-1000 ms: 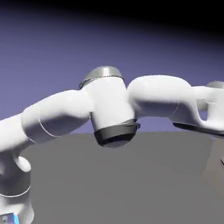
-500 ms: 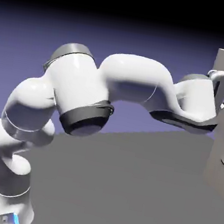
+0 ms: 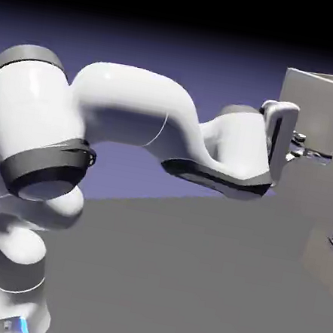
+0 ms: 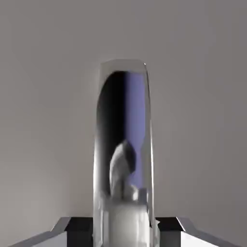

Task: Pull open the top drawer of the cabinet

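1. The gripper is closed on the handle of the top drawer, at the upper right of the exterior view.
2. The cabinet stands on the bench; the top drawer juts out from it toward the arm, so it looks part open (how far is hard to judge, as the view cuts it off).
3. In the hand view the shiny handle runs top to bottom between the fingertips, against the flat drawer front.
4. The drawer front lies straight ahead of the gripper, so the pull likely runs straight back along the arm's reach.
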Robot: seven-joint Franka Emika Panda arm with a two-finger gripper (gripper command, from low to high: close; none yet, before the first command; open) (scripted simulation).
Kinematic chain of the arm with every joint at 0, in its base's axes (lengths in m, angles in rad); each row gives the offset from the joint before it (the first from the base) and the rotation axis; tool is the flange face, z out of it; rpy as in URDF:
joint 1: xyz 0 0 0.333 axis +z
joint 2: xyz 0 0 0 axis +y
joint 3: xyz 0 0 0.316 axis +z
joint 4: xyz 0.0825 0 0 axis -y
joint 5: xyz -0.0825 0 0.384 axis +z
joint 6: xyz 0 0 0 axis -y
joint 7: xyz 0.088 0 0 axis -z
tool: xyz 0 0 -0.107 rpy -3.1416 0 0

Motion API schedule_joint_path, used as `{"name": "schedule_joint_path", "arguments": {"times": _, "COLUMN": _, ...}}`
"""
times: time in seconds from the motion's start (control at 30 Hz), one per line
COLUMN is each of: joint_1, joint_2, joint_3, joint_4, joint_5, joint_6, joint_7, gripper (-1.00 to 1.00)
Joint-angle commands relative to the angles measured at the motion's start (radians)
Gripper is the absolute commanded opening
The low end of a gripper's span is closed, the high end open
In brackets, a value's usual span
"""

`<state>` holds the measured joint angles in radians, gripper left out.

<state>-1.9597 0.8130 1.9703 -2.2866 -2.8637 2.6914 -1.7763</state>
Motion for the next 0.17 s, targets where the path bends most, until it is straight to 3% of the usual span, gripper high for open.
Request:
{"name": "schedule_joint_path", "arguments": {"times": 0.0, "joint_1": -0.036, "joint_2": 0.014, "joint_3": 0.027, "joint_4": -0.029, "joint_5": 0.006, "joint_6": 0.0, "joint_7": -0.007, "gripper": -1.0}}
{"name": "schedule_joint_path", "arguments": {"times": 0.03, "joint_1": -0.055, "joint_2": 0.022, "joint_3": 0.04, "joint_4": -0.045, "joint_5": 0.009, "joint_6": 0.001, "joint_7": -0.011, "gripper": -1.0}}
{"name": "schedule_joint_path", "arguments": {"times": 0.07, "joint_1": -0.055, "joint_2": 0.022, "joint_3": 0.04, "joint_4": -0.045, "joint_5": 0.009, "joint_6": 0.001, "joint_7": -0.011, "gripper": 1.0}}
{"name": "schedule_joint_path", "arguments": {"times": 0.13, "joint_1": -0.091, "joint_2": 0.038, "joint_3": 0.066, "joint_4": -0.073, "joint_5": 0.016, "joint_6": 0.004, "joint_7": -0.017, "gripper": 1.0}}
